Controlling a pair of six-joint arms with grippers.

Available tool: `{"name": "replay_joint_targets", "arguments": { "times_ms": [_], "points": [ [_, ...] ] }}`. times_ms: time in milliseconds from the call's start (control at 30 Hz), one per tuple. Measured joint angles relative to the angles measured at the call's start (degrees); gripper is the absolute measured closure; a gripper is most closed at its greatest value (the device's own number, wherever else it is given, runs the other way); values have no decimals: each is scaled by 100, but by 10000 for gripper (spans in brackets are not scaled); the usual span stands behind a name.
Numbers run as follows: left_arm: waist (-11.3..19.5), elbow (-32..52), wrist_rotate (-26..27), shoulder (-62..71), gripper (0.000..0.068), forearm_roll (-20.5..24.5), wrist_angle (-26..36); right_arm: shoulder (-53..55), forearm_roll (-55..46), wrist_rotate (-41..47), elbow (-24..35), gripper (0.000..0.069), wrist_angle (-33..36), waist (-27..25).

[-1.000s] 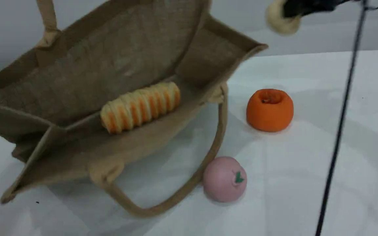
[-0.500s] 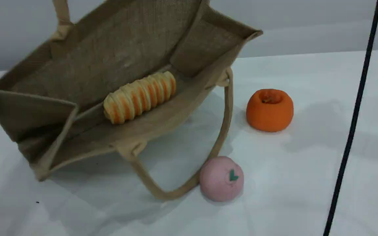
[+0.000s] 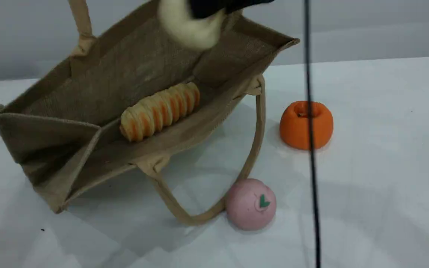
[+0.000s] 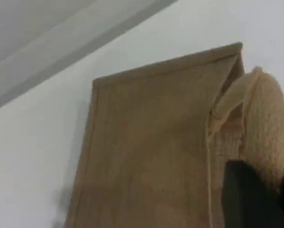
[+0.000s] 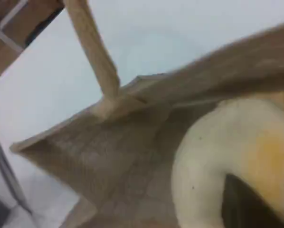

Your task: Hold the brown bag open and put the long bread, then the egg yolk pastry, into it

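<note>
The brown bag leans tilted with its mouth wide open toward the scene camera. Inside it, the striped long bread lies on the lower wall. One beige handle runs up out of the top edge. In the left wrist view my left gripper is shut on that handle, above the bag's outer side. My right gripper is shut on the cream egg yolk pastry, blurred, right over the bag's upper rim. The right wrist view shows the pastry close above the bag's inside.
An orange ball with a dimpled top sits right of the bag. A pink ball with a green mark touches the bag's loose lower handle. A black cable hangs down across the right half.
My right gripper carried the pastry from the upper right, out of view, then back in over the bag's mouth. The bag shifted right and rose slightly. The cable swung left.
</note>
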Motion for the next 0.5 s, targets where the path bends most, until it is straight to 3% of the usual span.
{"name": "replay_joint_targets", "arguments": {
  "times_ms": [133,333,433,500],
  "points": [
    [0,0,0,0,599,-20,28,315,171,0,0,656,-724,409],
    [0,0,19,0,599,-119,105,817,831,-324,-5,652,-1488,583],
    [0,0,60,0,599,-119,105,1003,1197,-648,-12,612,-1468,626],
    [0,0,115,0,599,-119,105,1015,1428,-922,-12,545,-1478,630]
  ]
}}
